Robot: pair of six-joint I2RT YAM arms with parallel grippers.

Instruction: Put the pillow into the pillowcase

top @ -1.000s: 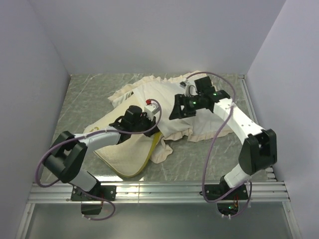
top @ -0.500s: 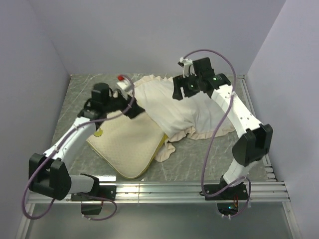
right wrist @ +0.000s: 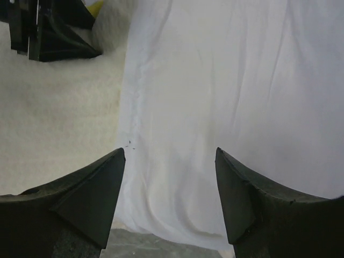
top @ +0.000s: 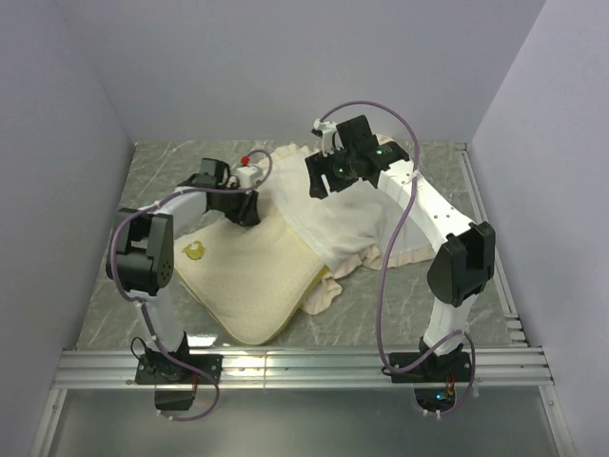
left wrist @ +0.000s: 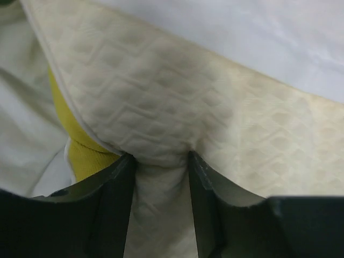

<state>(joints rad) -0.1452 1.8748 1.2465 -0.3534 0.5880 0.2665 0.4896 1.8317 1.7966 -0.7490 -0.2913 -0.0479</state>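
The cream-yellow dimpled pillow (top: 249, 281) lies on the table at front left, its small yellow mark (top: 195, 251) near its left edge. The white pillowcase (top: 343, 214) with ruffled trim lies to its right, and its edge overlaps the pillow's right side. My left gripper (top: 249, 211) is shut on the pillow's far corner. The left wrist view shows dimpled fabric (left wrist: 215, 107) pinched between the fingers (left wrist: 115, 188) and the yellow edge band (left wrist: 80, 153). My right gripper (top: 319, 183) is open and empty well above the pillowcase (right wrist: 215, 80), with the pillow (right wrist: 54, 113) to its left.
Grey marbled tabletop (top: 171, 171) inside white walls, with a metal rail (top: 304, 367) at the near edge. Ruffled trim (top: 319, 295) bunches in front of the pillow's right corner. The left gripper's body (right wrist: 54, 32) shows in the right wrist view.
The left gripper left the pillowcase and moved left onto the pillow's far corner. The right gripper moved back and left. More of the pillow lies uncovered.
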